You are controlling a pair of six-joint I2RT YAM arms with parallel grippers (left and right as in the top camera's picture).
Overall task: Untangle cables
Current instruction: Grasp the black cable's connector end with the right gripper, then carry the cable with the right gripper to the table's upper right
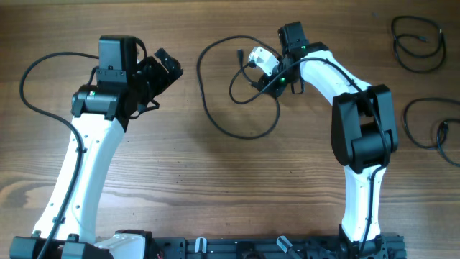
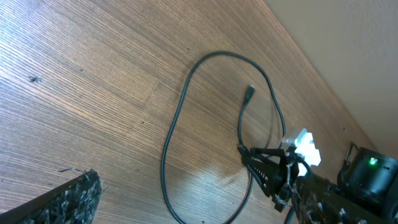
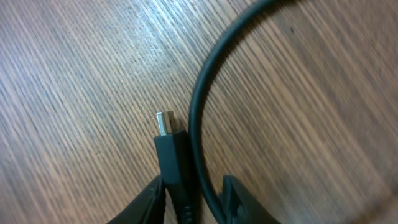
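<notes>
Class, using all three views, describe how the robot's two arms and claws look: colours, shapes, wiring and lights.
The left arm and right arm are white tubular links joined by bulky black joint housings, with black wires running alongside. A small green light glows near the right wrist. The left claw and right claw are black, the left one rough-textured.
</notes>
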